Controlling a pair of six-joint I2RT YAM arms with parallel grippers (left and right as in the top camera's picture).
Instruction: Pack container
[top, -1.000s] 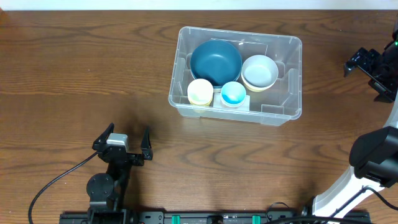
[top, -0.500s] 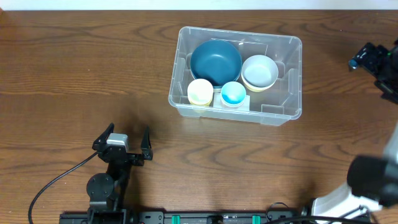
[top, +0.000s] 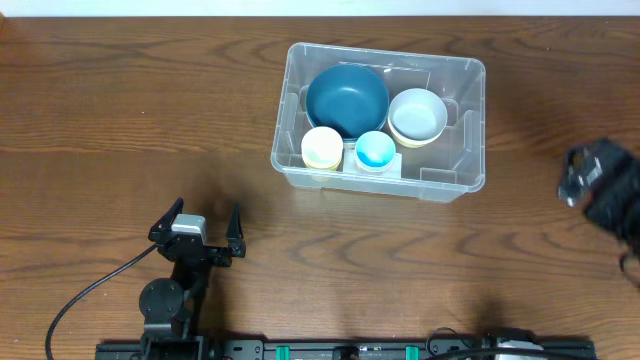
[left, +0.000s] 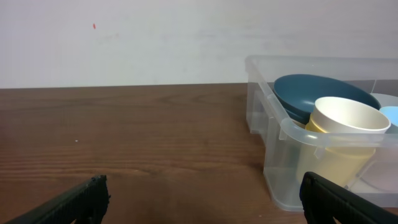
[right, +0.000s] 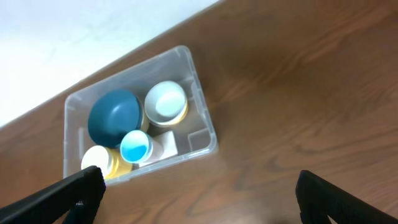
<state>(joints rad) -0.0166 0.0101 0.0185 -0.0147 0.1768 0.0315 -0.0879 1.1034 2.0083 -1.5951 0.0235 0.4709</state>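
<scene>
In the upper middle of the overhead view, the container (top: 440, 175) sits on the counter (top: 120, 110) with bowls (top: 346, 97) and cups (top: 322, 147) already inside, so I judge packing nearly done; my left jaws and right jaws gape empty, and next should park apart from it.
</scene>
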